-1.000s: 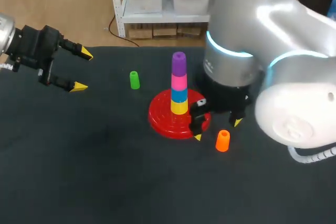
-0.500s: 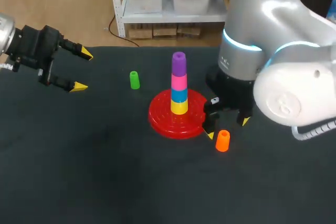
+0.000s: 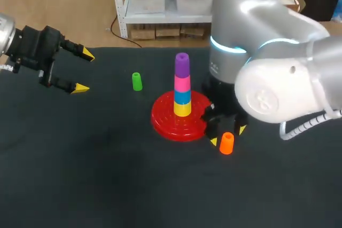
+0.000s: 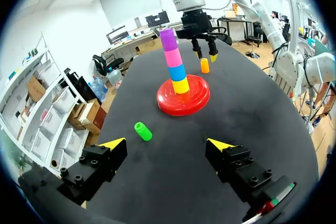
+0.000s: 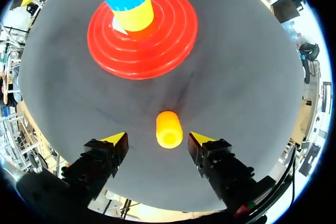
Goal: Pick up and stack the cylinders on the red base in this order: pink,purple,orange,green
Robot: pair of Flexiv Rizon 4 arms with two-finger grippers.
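Right gripper (image 5: 157, 138) hangs open, fingers (image 5: 207, 148) either side of the orange cylinder (image 3: 226, 143) standing on the table (image 3: 107, 174) just beside the red base (image 3: 165, 118), seemingly lined up to grasp it as next piece for the purple-topped stack (image 3: 182, 86)

Robotics lab, by the look of it. Two machine arms are set at one table (image 3: 80, 174) with a dark matte top: the left arm (image 3: 21, 49) black at its end, the right arm (image 3: 256, 52) bulky, grey, with a lit blue ring. The props are for testing, not production: a red base (image 3: 165, 124) carrying stacked coloured cylinders (image 3: 182, 86), and loose beside it a green cylinder (image 3: 137, 81) and an orange cylinder (image 3: 226, 143).
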